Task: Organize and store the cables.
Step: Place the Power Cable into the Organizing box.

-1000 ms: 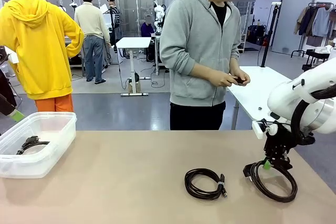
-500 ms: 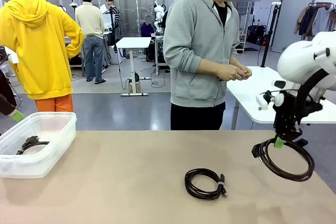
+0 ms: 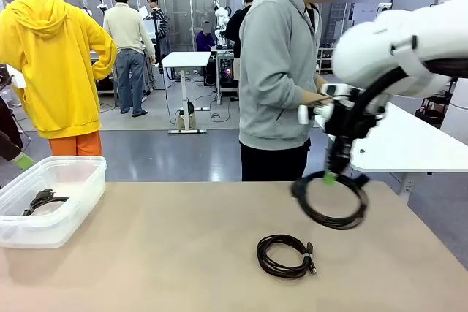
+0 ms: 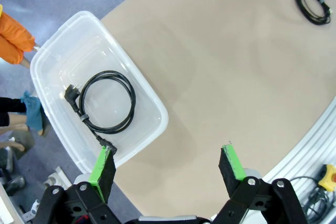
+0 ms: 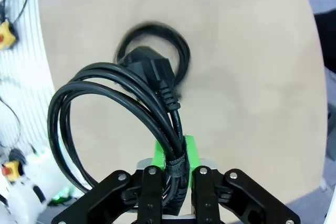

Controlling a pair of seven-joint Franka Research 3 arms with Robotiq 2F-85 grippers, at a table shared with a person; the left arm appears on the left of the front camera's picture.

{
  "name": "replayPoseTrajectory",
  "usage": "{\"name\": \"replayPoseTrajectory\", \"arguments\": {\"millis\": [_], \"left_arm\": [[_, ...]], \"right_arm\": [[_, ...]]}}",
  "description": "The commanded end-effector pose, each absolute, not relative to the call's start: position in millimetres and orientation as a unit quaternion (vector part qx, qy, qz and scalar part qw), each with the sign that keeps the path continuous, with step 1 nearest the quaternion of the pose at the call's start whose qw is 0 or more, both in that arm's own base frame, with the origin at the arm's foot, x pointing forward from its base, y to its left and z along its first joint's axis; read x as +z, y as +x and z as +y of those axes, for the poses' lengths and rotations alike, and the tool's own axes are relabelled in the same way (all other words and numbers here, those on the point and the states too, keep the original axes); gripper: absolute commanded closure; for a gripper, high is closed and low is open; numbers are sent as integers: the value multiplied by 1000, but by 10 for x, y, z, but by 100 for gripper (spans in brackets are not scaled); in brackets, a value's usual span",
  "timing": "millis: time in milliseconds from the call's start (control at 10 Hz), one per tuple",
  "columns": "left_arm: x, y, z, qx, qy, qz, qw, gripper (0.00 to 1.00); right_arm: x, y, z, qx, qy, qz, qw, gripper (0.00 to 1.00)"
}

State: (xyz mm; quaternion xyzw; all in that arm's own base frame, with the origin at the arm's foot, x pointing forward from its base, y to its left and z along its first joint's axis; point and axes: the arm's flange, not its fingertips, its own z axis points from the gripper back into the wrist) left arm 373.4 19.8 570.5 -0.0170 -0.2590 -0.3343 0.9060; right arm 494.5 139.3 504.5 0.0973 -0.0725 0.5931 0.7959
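Front view: my right claw point(image 3: 330, 177) hangs over the far right part of the table point(image 3: 161, 253), pointing down. It is clenched on one black cable coil point(image 3: 329, 200), which dangles below the green pads as an open loop, clear of the tabletop. A second cable coil point(image 3: 285, 256) lies flat on the table nearer to me, below and left of the held one and apart from it. A clear plastic bin point(image 3: 73, 206) sits at the left edge of the table, with a third cable coil point(image 3: 44, 199) inside it. A person in a grey hoodie point(image 3: 278, 71) stands at the far side, turned partly sideways.

Right wrist view: my right claw point(image 5: 176, 156) pinches the bundled strands of the held coil point(image 5: 157, 119). The plug end rises above the fingers. The loose coil point(image 5: 181, 51) shows blurred on the table point(image 5: 252, 77) beneath.

Left wrist view: my left claw point(image 4: 168, 156) is released, fingers wide apart, grasping nothing. It hovers over the table edge just beside the bin point(image 4: 157, 114). The stored coil point(image 4: 131, 95) lies flat on the bin floor. The loose coil point(image 4: 315, 9) lies well apart, at the upper right.
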Motion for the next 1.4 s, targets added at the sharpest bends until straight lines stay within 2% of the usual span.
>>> {"name": "replayPoseTrajectory", "arguments": {"millis": [0, 400, 600, 900, 1300], "left_arm": [[5725, 3752, 194, -330, -10, -261, 907, 0], [5725, 3752, 194, -330, -10, -261, 907, 0], [5725, 3752, 194, -330, -10, -261, 907, 0], [5725, 3752, 194, -330, -10, -261, 907, 0], [5725, 3752, 194, -330, -10, -261, 907, 0]], "right_arm": [[5052, 5043, 1999, 585, 104, -88, 799, 100], [4709, 4985, 3173, 606, 105, -99, 782, 100], [4350, 4996, 3554, 629, 70, -121, 765, 100], [3765, 5032, 3754, 647, 80, -111, 750, 100], [3403, 5076, 3785, 654, 56, -94, 748, 100]]}}
